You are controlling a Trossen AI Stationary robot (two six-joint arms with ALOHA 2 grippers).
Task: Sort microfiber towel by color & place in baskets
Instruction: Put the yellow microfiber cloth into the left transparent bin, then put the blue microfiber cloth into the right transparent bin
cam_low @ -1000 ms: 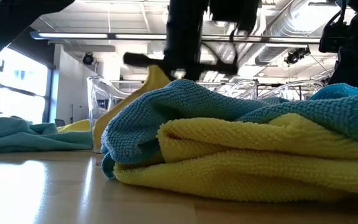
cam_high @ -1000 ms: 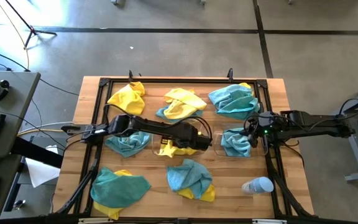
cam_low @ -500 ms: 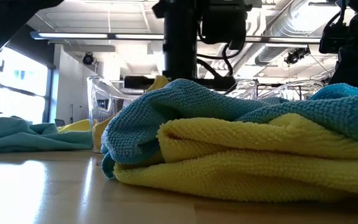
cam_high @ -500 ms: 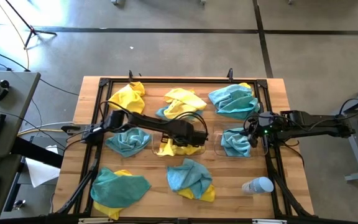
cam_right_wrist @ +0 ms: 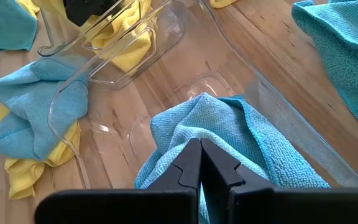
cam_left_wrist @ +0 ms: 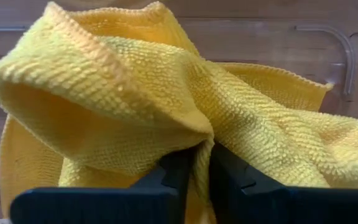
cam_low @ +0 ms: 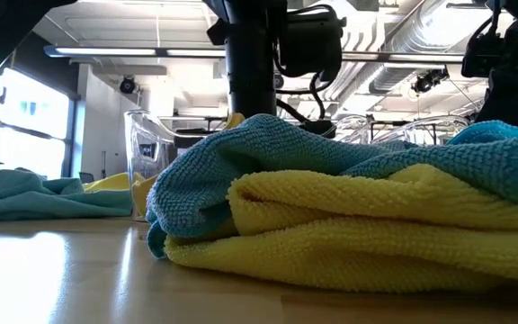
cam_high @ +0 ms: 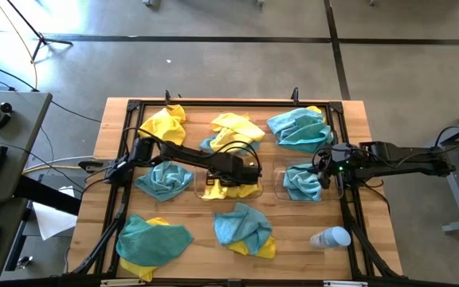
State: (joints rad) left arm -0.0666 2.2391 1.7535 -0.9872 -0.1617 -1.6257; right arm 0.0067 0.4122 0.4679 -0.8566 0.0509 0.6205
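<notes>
Low view, nearest: a blue-over-yellow towel heap [cam_low: 349,207] hides both baskets' contents.

High view: my left gripper [cam_high: 231,180] inside the middle basket [cam_high: 255,192].

Left wrist: fingers narrowly parted around a yellow towel [cam_left_wrist: 166,106] fold.

Right wrist: my right gripper [cam_right_wrist: 201,163] closed above the teal towel [cam_right_wrist: 241,149] in the right basket [cam_right_wrist: 278,93].

You are looking at two dark, near-black arms built from slim tube sections with chunkier joint housings. Thin black cables loop loosely around the left arm's wrist block. The right arm carries a small green light at its wrist. Each end effector, left [cam_left_wrist: 194,171] and right [cam_right_wrist: 201,171], ends in two flat, matte black fingers on a wide crossbar.
</notes>
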